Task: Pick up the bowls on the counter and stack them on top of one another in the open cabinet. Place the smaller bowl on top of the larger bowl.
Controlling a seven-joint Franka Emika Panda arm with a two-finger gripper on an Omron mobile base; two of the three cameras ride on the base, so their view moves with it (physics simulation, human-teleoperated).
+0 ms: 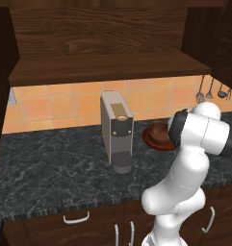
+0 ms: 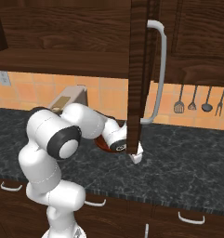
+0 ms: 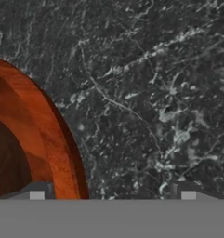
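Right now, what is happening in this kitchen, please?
A white robot arm is reaching down to the bowls on the dark counter, beside a grey coffee machine. The smaller bowl appears to sit inside the larger bowl. In the hand view, the gripper is open and straddles the rim of the larger bowl, one fingertip inside and one outside over the counter. Nothing is lifted yet, and the open cabinet above holds no bowl that I can see.
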